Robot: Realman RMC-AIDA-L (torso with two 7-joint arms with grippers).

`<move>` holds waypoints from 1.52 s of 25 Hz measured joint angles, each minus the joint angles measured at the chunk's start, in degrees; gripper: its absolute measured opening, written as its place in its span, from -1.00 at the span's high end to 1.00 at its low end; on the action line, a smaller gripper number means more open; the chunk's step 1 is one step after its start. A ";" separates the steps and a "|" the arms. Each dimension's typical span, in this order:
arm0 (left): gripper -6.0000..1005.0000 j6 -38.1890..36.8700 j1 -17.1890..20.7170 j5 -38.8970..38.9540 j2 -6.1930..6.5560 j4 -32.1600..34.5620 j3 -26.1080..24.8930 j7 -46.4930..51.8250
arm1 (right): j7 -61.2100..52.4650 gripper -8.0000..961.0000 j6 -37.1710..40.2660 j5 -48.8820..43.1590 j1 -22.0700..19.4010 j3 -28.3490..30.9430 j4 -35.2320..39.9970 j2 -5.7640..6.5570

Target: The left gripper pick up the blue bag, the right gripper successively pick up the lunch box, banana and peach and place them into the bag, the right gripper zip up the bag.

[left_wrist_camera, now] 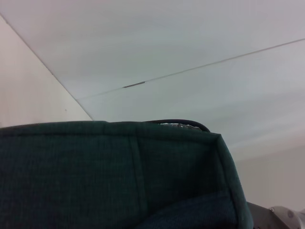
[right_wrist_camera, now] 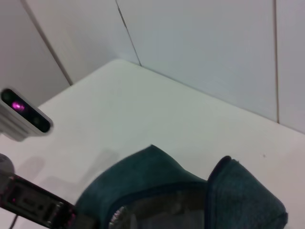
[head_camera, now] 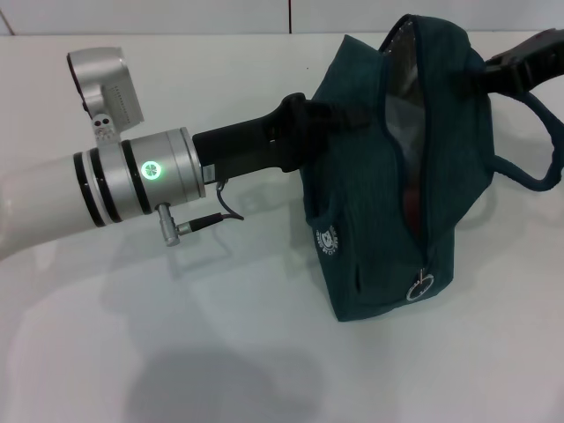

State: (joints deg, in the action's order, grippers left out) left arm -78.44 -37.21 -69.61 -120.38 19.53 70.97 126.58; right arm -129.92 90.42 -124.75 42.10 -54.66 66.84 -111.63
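Gripping the blue bag [head_camera: 397,176]: left end effector [head_camera: 319,123], closed.

one blue bag [head_camera: 388,176], two pincers, one table [head_camera: 176,352]

A plain white table [head_camera: 176,352] carries the work and runs back to a pale panelled wall [right_wrist_camera: 200,52]. One item stands directly on it: the blue bag [head_camera: 388,194], a dark teal fabric tote, resting on its base toward the table's right half. The bag's zip is open along most of its length, with the silver ring pull [head_camera: 421,285] at the near end. A silvery lining shows inside the mouth. One rope-like handle [head_camera: 538,167] loops out above the tabletop at the bag's right side.
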 joint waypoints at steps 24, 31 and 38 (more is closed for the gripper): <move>0.89 0.67 0.32 0.98 0.07 -0.79 -0.31 -1.04 | 9.88 -0.35 5.39 9.53 -5.14 5.54 0.28 -0.52; 0.89 0.68 0.98 1.72 0.13 -1.34 -0.35 -1.60 | 15.16 -0.72 10.32 13.76 -8.87 7.92 2.16 0.56; 0.89 0.55 1.70 1.72 0.15 -1.37 -0.30 -1.61 | 22.75 -0.81 19.77 20.13 -15.03 11.79 6.08 0.04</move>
State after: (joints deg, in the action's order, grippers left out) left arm -77.89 -35.51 -67.89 -120.23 18.16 70.67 124.97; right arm -107.17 110.19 -104.62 27.07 -42.87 72.93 -111.59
